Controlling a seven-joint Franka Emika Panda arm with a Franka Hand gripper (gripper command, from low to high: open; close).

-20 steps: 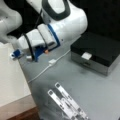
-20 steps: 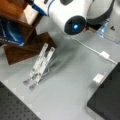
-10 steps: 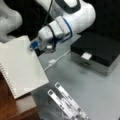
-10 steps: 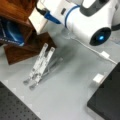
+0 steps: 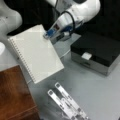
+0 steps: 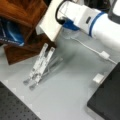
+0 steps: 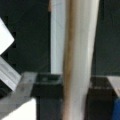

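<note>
My gripper (image 5: 50, 33) is shut on the top corner of a white spiral-bound notebook (image 5: 35, 53) and holds it tilted above the table. In both front views the notebook hangs from the blue fingers (image 6: 68, 24), its white cover (image 6: 51, 21) turned toward the wooden shelf. The wrist view shows the notebook edge-on (image 7: 78, 60) as a tall pale strip running between the jaws. A folded metal stand (image 5: 66, 102) lies on the table below the notebook, apart from it.
A dark wooden box (image 5: 15, 96) sits at a front view's lower left. The wooden shelf (image 6: 22, 12) holds a blue book (image 6: 10, 33). A black case (image 5: 98, 51) with a small white block (image 6: 98, 78) beside it lies to the right. A white cable (image 6: 87, 47) crosses the table.
The gripper has shifted right with the notebook. The notebook still shows its broad white face.
</note>
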